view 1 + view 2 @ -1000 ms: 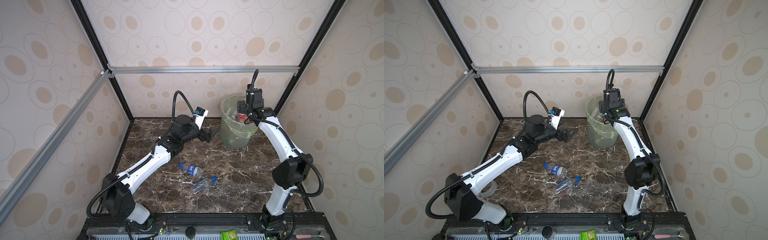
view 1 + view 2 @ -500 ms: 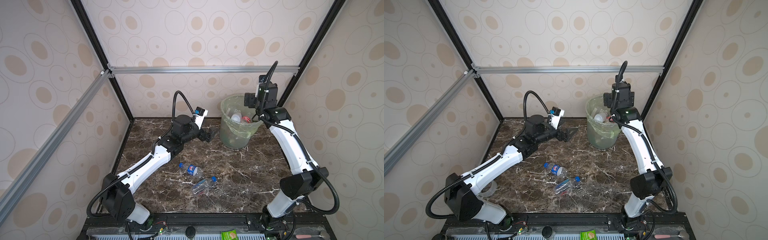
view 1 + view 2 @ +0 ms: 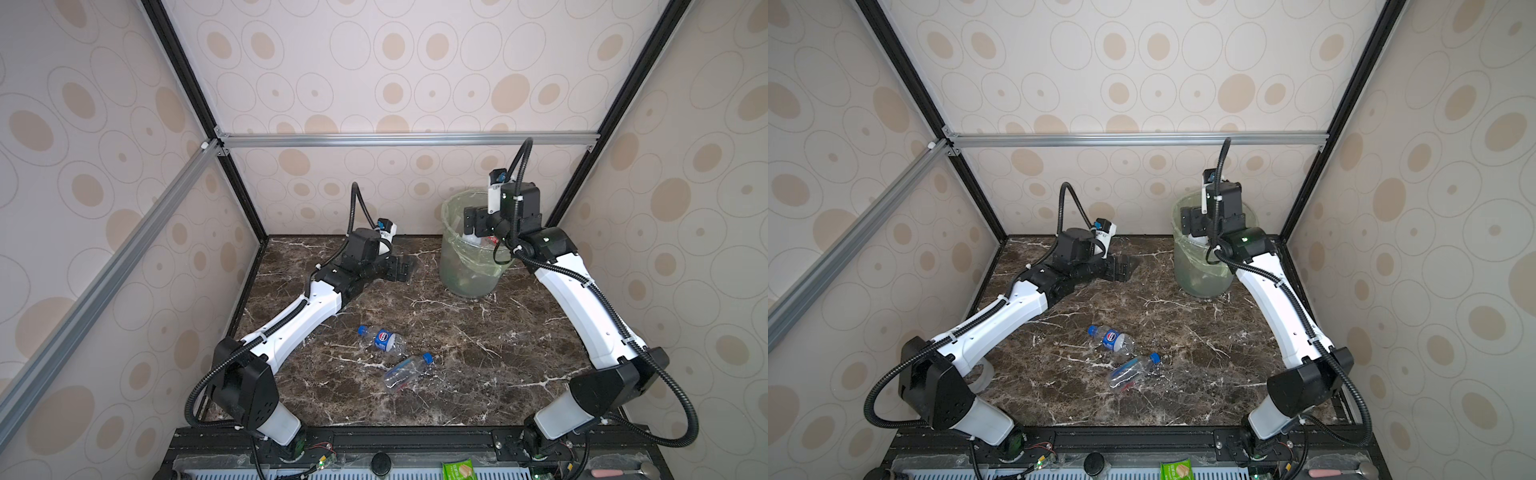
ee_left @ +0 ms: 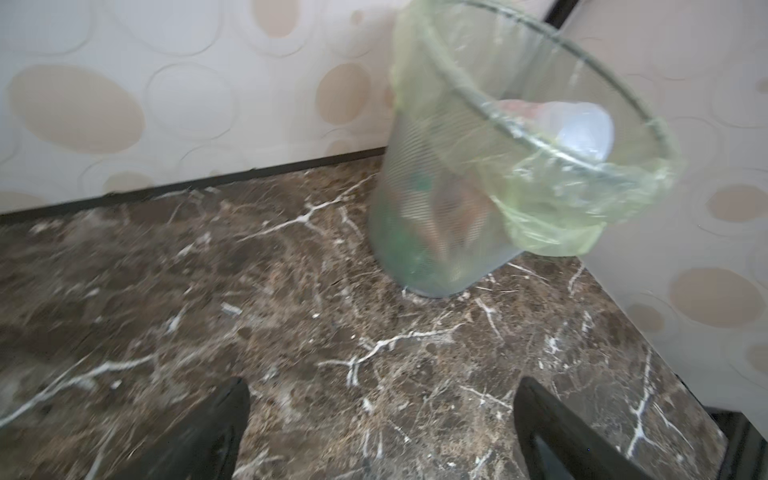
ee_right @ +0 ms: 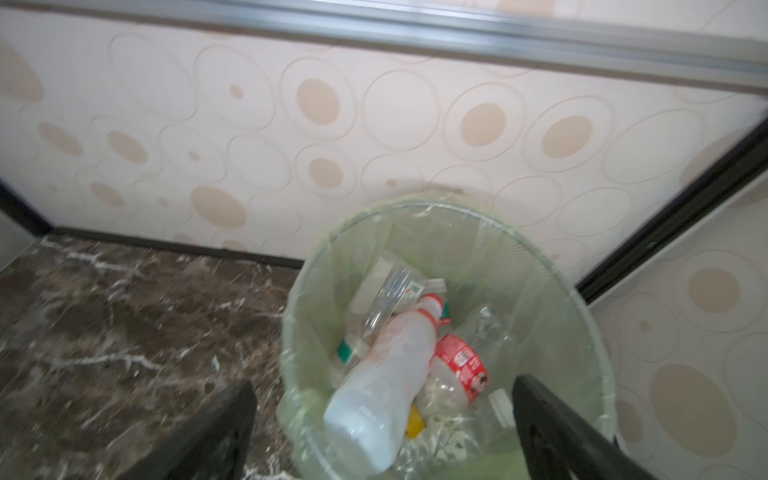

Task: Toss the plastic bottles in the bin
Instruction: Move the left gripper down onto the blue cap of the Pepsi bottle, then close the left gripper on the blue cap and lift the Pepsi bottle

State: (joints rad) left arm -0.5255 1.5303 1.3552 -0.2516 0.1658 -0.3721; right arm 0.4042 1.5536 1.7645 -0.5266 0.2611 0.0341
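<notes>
Above the bin (image 3: 459, 270), in both top views, the right gripper (image 3: 476, 221) stands spread wide and empty, the left gripper (image 3: 402, 267) is likewise spread and empty well above the table left of the bin, and two blue-capped bottles (image 3: 384, 340) lie just beside each other on the table (image 3: 478, 353). Through the left wrist view, a white bottle (image 4: 582, 129) shows at the bin rim above the loose bag (image 4: 552, 216); keep that arm clear of the bag. Through the right wrist view, that bottle lies among others inside the bin; raise the right gripper straight up, judged safest against snagging the bag, then approach a table bottle across its body.
</notes>
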